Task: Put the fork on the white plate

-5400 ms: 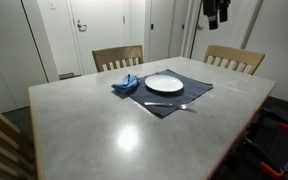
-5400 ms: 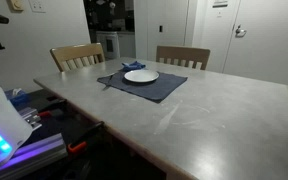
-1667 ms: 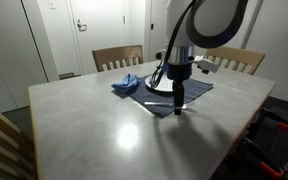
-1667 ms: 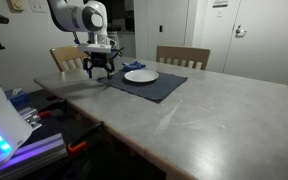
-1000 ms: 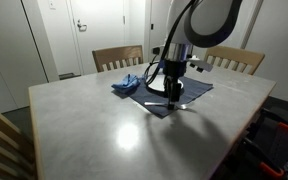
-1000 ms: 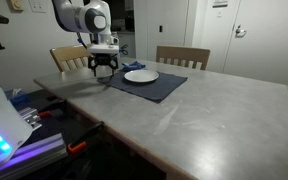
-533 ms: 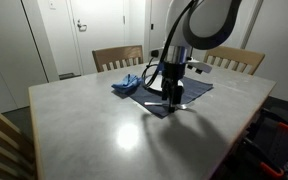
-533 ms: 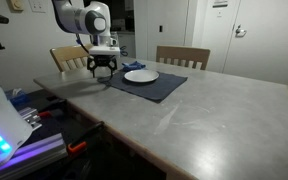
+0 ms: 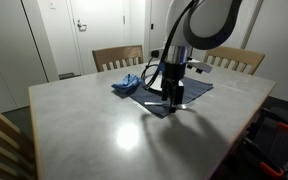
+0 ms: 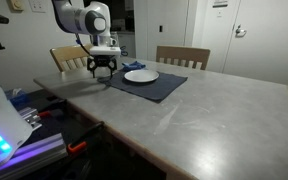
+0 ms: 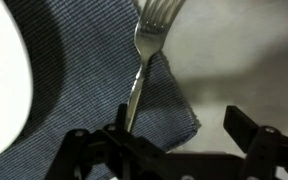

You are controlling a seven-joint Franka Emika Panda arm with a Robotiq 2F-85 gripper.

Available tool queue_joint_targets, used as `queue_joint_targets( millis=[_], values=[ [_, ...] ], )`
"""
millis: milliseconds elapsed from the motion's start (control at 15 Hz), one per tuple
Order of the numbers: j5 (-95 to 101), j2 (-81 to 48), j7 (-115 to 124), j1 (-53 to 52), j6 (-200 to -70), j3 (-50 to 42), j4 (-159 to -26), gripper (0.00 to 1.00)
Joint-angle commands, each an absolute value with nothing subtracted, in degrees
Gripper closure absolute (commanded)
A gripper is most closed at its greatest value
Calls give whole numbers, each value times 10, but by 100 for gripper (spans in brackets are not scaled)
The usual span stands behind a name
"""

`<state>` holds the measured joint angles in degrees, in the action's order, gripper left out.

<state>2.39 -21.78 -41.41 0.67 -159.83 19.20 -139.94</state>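
The fork (image 11: 144,55) lies flat just beside the plate (image 11: 4,70). In my wrist view its handle runs across the blue placemat (image 11: 84,90) that the plate sits on, and its tines reach past the mat's edge onto the bare grey desk (image 11: 249,55). The fork and the plate are apart, with a strip of mat between them.

My end effector (image 11: 176,116) hangs directly over the handle end with its fingers spread and nothing pinched. The handle passes close by one finger (image 11: 121,112), and I cannot tell whether they touch.

In both exterior views the end effector (image 9: 174,97) (image 10: 103,72) points straight down, low over the mat edge next to the plate (image 10: 140,75).

In an exterior view a crumpled blue cloth (image 9: 127,83) lies on the mat's corner, on the plate's other side from the end effector.
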Motion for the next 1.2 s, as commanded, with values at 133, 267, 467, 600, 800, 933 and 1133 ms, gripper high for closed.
queue_joint_targets(
  millis=[133, 267, 467, 600, 800, 933, 1133],
  values=[
    [28, -214, -435, 17, -1588, 190, -1409, 5],
    [29, -212, -434, 17, -1585, 187, -1413, 5],
    [30, -212, -431, 15, -1581, 181, -1418, 6],
    [33, -212, -426, 13, -1581, 176, -1420, 10],
    [35, -210, -423, 11, -1581, 170, -1419, 36],
    [35, -207, -422, 11, -1580, 167, -1418, 44],
    [40, -206, -420, 8, -1577, 162, -1418, 28]
  ],
)
